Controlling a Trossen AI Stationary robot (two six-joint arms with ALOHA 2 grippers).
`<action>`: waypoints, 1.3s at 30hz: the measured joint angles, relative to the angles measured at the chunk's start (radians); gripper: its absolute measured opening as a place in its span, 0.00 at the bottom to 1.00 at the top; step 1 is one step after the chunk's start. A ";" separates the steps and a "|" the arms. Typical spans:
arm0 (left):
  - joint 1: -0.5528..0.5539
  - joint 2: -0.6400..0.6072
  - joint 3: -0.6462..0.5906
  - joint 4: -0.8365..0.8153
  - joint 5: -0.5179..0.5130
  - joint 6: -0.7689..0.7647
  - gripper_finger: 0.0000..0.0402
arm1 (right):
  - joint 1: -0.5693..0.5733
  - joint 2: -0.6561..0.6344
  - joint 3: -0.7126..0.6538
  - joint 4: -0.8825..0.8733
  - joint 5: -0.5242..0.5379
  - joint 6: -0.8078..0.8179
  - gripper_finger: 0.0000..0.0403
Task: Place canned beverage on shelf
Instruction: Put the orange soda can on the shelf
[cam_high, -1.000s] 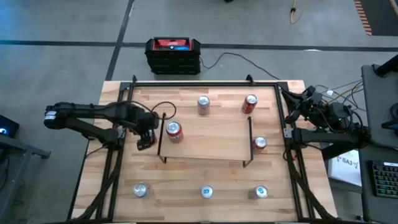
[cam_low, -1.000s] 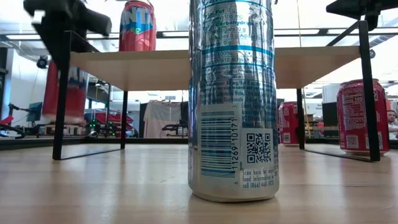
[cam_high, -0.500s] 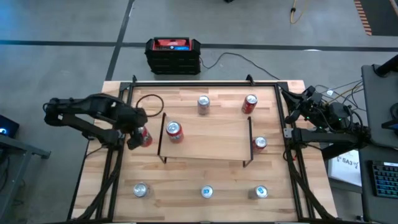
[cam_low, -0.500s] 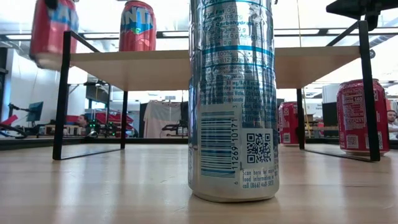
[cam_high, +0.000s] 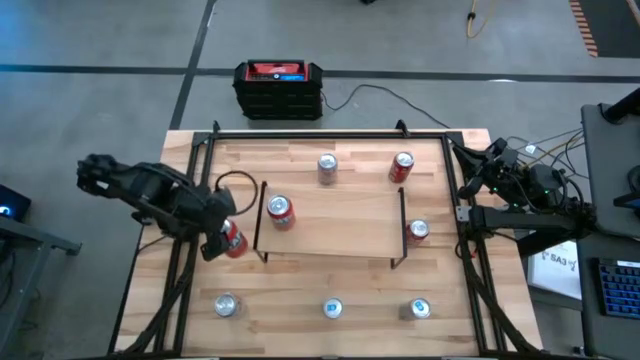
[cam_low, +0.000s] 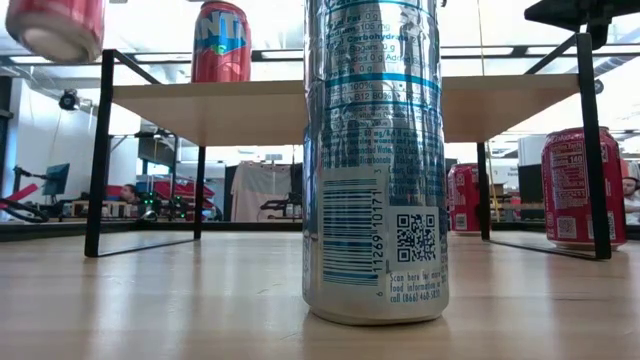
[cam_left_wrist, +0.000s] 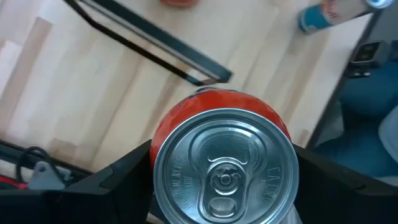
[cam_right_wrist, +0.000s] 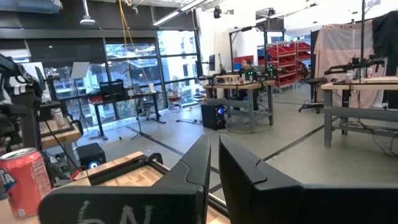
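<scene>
Left pincer (cam_high: 222, 240) holds red can (cam_high: 233, 240) just outside shelf (cam_high: 335, 225) edge

Black crate (cam_high: 278, 90) behind table (cam_high: 300, 290)

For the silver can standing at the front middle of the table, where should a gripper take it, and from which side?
Grip the silver can around its mid-wall, fingers on opposite sides, coming from above: it stands upright, a tall smooth cylinder, with bare table all round. This is a judgement from its pose.

Left end effector (cam_high: 222, 240) clamped on a red can (cam_high: 232, 239); right end effector (cam_high: 478, 172) nearly closed, parked at table edge.
</scene>
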 joint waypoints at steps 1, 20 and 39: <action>-0.011 0.015 0.018 0.002 0.000 -0.011 0.71 | 0.000 0.000 0.000 0.000 0.000 0.000 0.06; -0.122 0.433 0.437 0.004 -0.114 0.076 0.71 | 0.000 0.000 0.000 0.000 0.000 0.000 0.06; -0.022 0.497 0.394 0.002 -0.091 0.192 0.71 | 0.000 0.000 0.000 0.000 0.000 0.000 0.06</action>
